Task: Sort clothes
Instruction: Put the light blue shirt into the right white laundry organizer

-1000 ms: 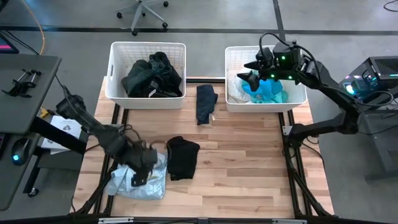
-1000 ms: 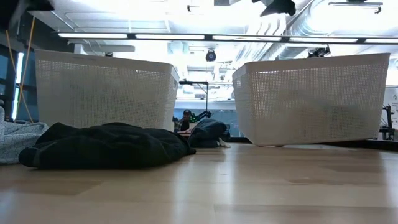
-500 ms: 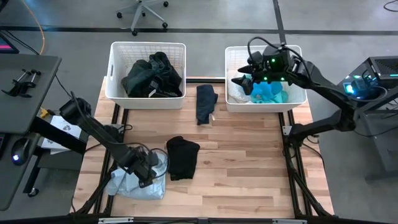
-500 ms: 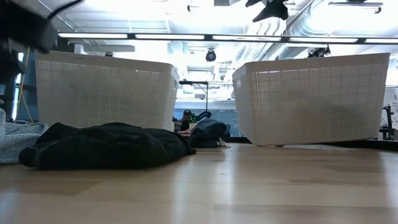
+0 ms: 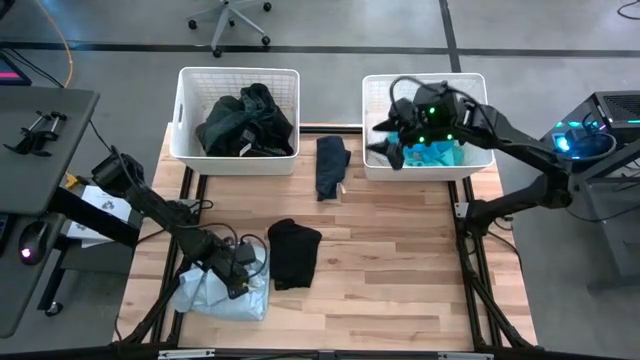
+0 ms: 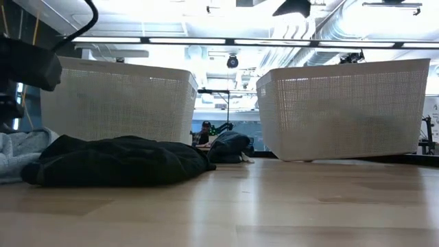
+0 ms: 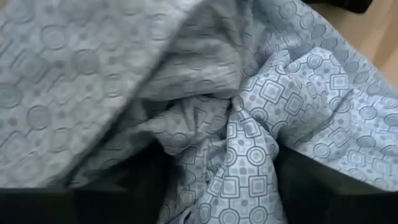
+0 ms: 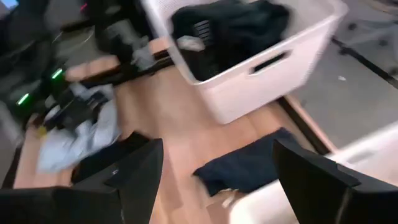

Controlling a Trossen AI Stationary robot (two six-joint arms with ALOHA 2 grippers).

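- High view: the left gripper is sitting right on the pale blue shirt at the near left of the tabletop. The shirt is lying bunched directly beneath it and spreading a little nearer and to the left. I cannot tell from here how the jaws are standing. The right gripper is hanging over the near left corner of the right basket, jaws spread and holding nothing, well apart from the loose clothes. A black garment is lying just right of the shirt, its long axis running near to far. A navy garment is lying between the two baskets, also running near to far. The left basket is holding dark clothes; the right one is holding teal and white clothes. The left arm is far nearer the shirt, so the coming lift is probably its job.
- Low view: the black garment is lying as a low, soft mound, with the shirt's edge at its left and the navy piece far behind, between the baskets.
- Left wrist view: the jaws are spread, with crumpled folds of the shirt, printed with small circles and squares, filling the gap between them. They are not visibly pinching it yet.
- Right wrist view: the right jaws are standing apart and empty, looking over the navy garment toward the left basket and the shirt beyond.
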